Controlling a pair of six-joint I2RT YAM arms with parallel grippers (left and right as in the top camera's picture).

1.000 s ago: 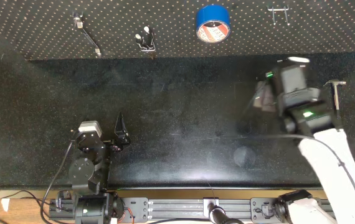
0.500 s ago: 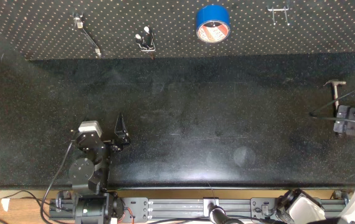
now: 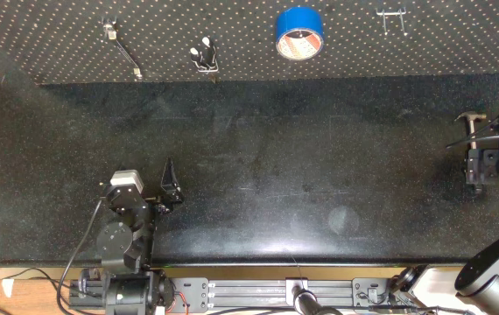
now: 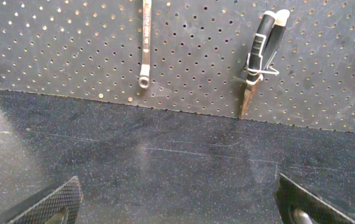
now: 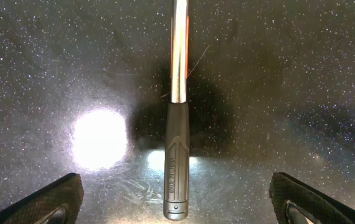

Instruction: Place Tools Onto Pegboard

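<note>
Right gripper [image 5: 177, 202] swung to table's right edge; now over hammer [image 5: 177, 93], fingers apart astride handle, so grasp looks next.

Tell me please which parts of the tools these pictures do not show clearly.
Hammer: head cut off by the right wrist view's edge.
Wrench: upper end cut off by the left wrist view's edge.
Black-handled tool: too small in the top view to name.

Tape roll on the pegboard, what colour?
The tape roll is blue, clearest in the top view.
</note>
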